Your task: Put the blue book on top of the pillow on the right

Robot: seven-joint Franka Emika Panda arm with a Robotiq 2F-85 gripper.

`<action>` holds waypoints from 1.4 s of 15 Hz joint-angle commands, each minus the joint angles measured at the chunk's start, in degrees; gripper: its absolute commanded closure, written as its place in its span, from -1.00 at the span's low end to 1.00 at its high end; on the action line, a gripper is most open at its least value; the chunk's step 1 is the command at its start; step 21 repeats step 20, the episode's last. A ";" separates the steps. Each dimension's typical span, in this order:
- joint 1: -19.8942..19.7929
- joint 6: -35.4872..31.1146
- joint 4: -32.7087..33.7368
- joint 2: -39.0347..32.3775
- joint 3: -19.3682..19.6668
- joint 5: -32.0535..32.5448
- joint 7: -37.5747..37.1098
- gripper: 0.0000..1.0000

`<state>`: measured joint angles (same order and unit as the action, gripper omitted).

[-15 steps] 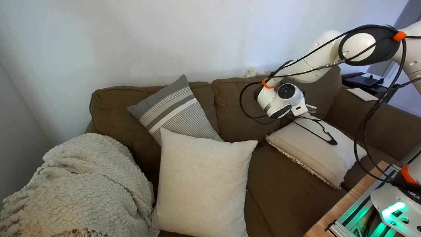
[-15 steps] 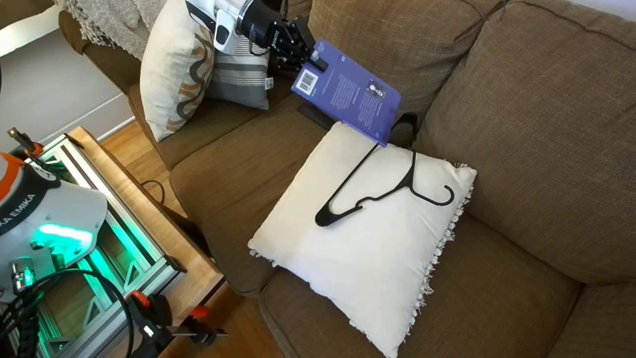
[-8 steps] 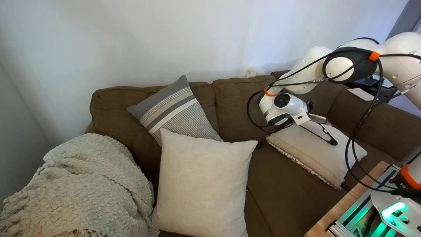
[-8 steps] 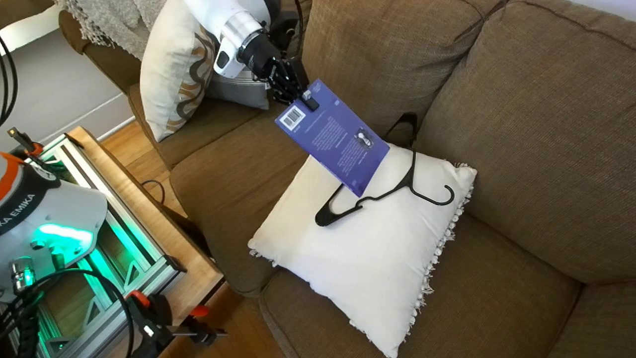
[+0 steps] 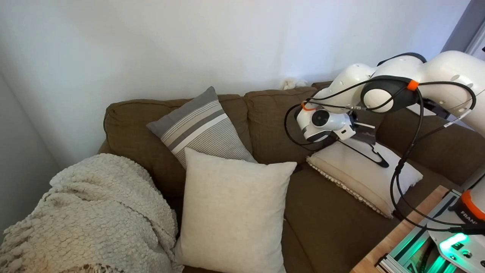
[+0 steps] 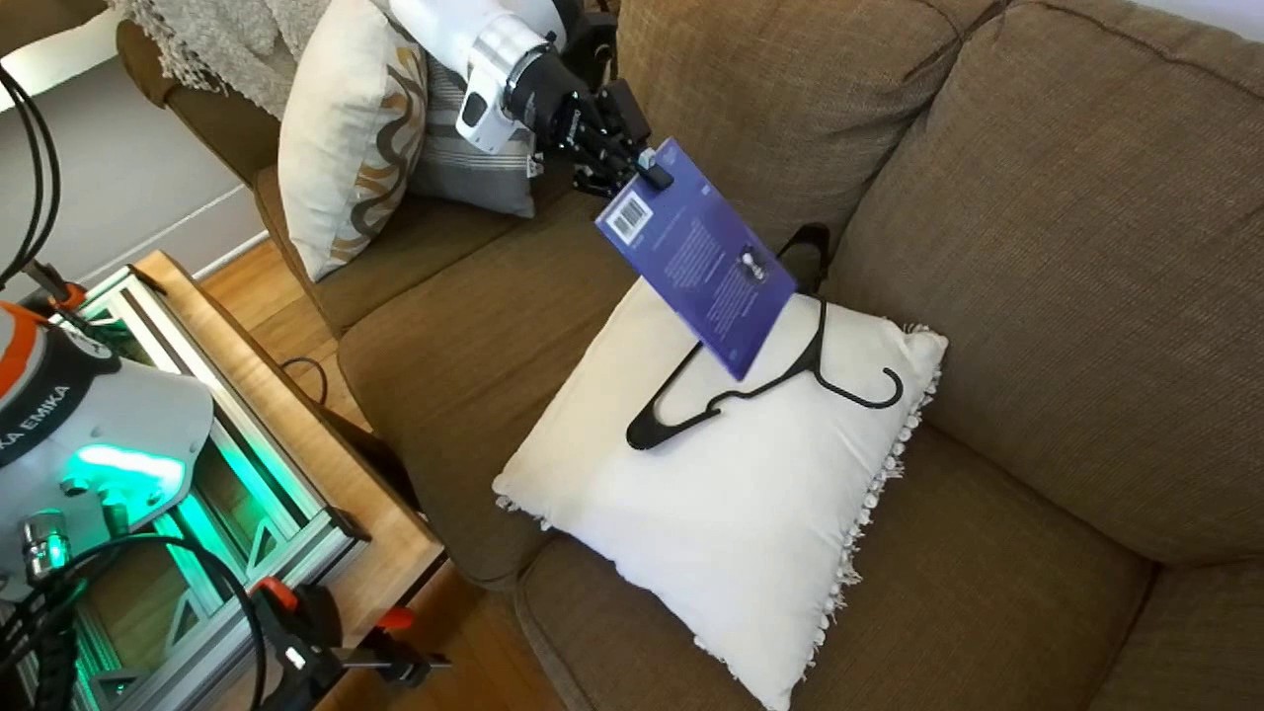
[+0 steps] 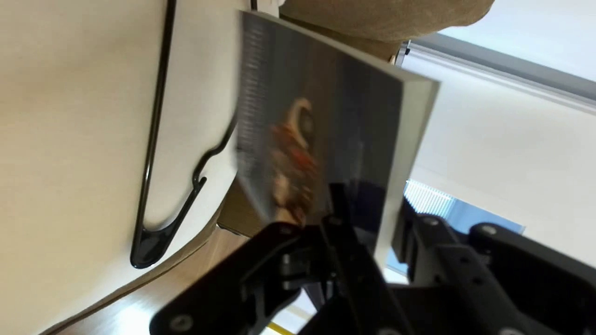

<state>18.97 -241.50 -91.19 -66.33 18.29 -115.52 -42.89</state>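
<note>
My gripper (image 6: 647,170) is shut on one edge of the blue book (image 6: 696,262) and holds it tilted, barcode side showing, over the back of the pillow. The pillow (image 6: 711,533) is the off-white square cushion with a tasselled edge, lying flat on the sofa. A black hanger (image 6: 650,431) lies on it; the book partly covers it. I cannot tell whether the book's lower corner touches. In an exterior view the book (image 5: 366,133) shows behind the wrist, above the pillow (image 5: 348,167). In the wrist view the fingers (image 7: 370,200) grip the book's dark front cover (image 7: 316,111).
A larger plain cream cushion (image 5: 235,212) and a grey striped cushion (image 5: 201,127) lean at the sofa's other end beside a fluffy throw (image 5: 94,212). The brown sofa backrest (image 6: 1027,247) rises behind the pillow. The robot's wooden stand (image 6: 395,543) is in front of the sofa.
The book has swung lower over the pillow and hanger since one second ago. In the last half second it moved slightly right and up in an exterior view. It stays gripped.
</note>
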 commanded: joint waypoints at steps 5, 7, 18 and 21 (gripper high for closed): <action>-0.94 -1.51 2.88 0.03 -2.78 3.18 0.10 -0.75; 0.77 0.12 -0.14 3.27 -3.64 12.49 -2.25 -0.99; -1.23 -0.40 -14.20 24.34 -19.19 52.02 -22.34 -1.00; -2.51 -2.12 -7.33 20.49 -21.23 47.95 -14.82 -1.00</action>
